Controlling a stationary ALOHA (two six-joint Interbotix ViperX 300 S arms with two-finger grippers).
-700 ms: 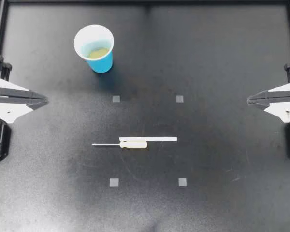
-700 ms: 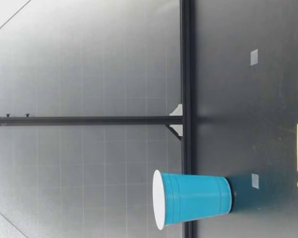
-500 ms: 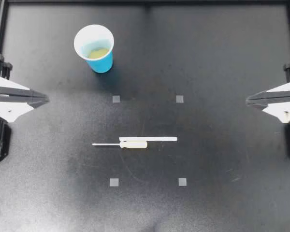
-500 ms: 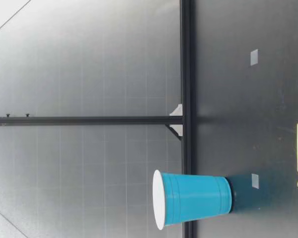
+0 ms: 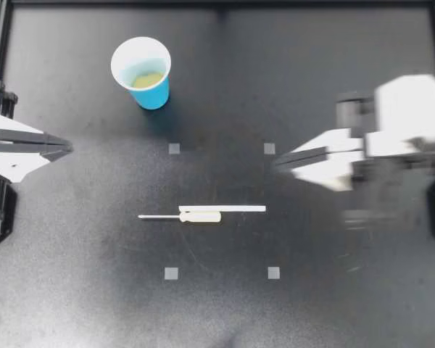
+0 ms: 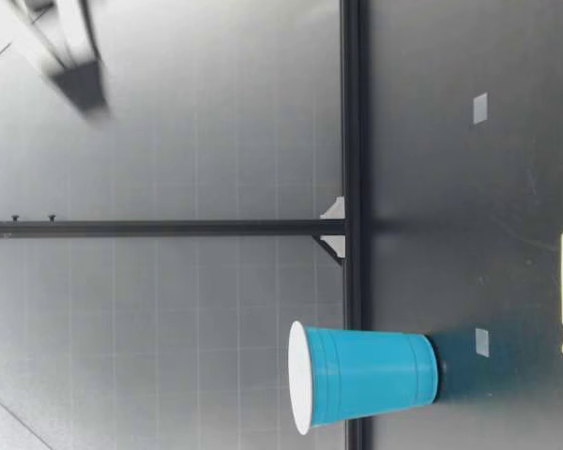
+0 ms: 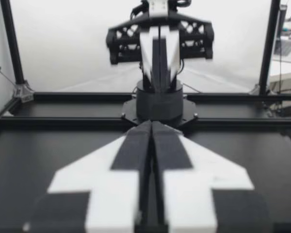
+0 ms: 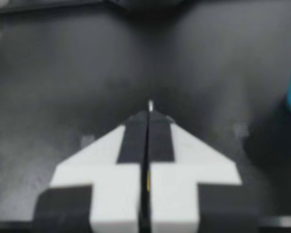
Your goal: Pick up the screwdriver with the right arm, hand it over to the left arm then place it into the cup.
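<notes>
1. Screwdriver (image 5: pixel 180 216) lies flat near the middle of the counter (image 5: pixel 333 290), inside four small grey squares. Its pale yellow handle is toward my right side and its thin shaft points toward my left arm.
2. A white strip (image 5: pixel 222 209) lies along the far side of the handle, just beside it. I cannot tell whether the two touch.
3. The cup (image 5: pixel 154 94) stands upright, well apart from the screwdriver, on the far left part of the counter.
4. My right pincer (image 5: pixel 278 161) hangs over the counter on the right of the squares, not yet above the handle. Its fingers are pressed together, as the right wrist view also shows.
5. My left pincer (image 5: pixel 68 149) sits at the left edge with its fingers pressed together too, holding nothing.
6. The step in hand looks like the right arm's reach for the pick-up. To do it well:
   - spread the fingers before going down;
   - centre them over the yellow handle, one finger on each long side;
   - keep the far finger from catching on the strip;
   - grip toward the handle's right end, so the shaft side stays free for my left pincer at the handover.
</notes>
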